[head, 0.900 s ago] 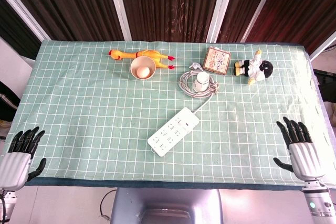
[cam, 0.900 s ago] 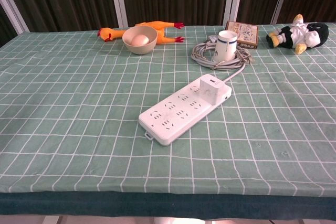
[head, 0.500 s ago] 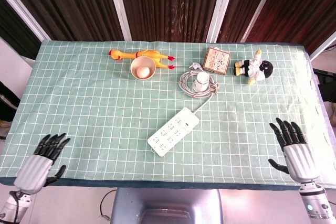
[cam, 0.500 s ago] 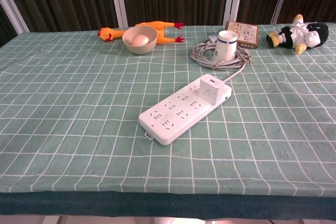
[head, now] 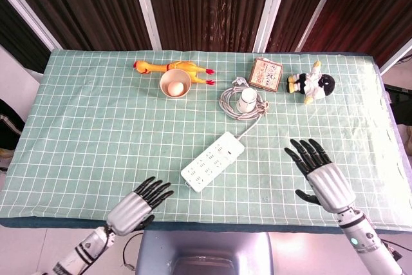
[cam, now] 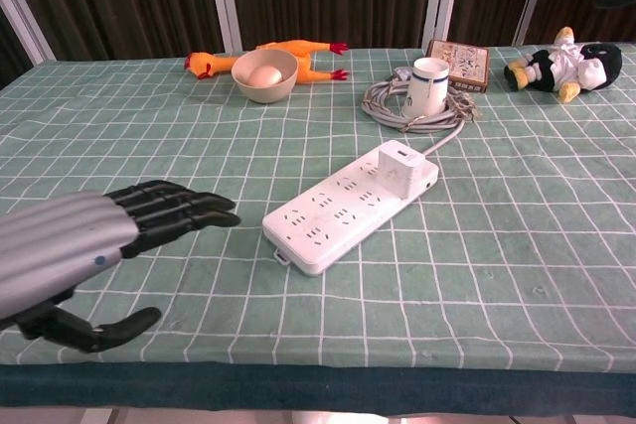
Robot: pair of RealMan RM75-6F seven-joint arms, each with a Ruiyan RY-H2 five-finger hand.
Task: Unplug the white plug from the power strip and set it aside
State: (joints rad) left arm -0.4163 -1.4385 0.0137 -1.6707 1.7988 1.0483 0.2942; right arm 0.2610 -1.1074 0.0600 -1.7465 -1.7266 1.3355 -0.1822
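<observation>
A white power strip [head: 212,161] [cam: 350,206] lies diagonally on the green checked cloth near the table's middle. A white plug [cam: 399,166] [head: 231,140] stands in its far end, by the strip's own cable. My left hand [head: 136,204] [cam: 89,245] hovers flat at the near edge, left of the strip, holding nothing, with its fingers stretched toward the strip. My right hand [head: 322,175] is raised to the right of the strip, palm down, fingers spread, and it too holds nothing. Neither hand touches the strip or the plug.
Along the back stand a yellow rubber chicken [head: 174,67], a bowl with an egg [head: 175,84], a white cup [head: 246,101] inside a coiled grey cable [head: 226,102], a small box [head: 265,74] and a penguin plush toy [head: 311,84].
Both hands have moved in from the table's near corners toward the power strip. The left one has come into the chest view. Strip and plug have not moved.
</observation>
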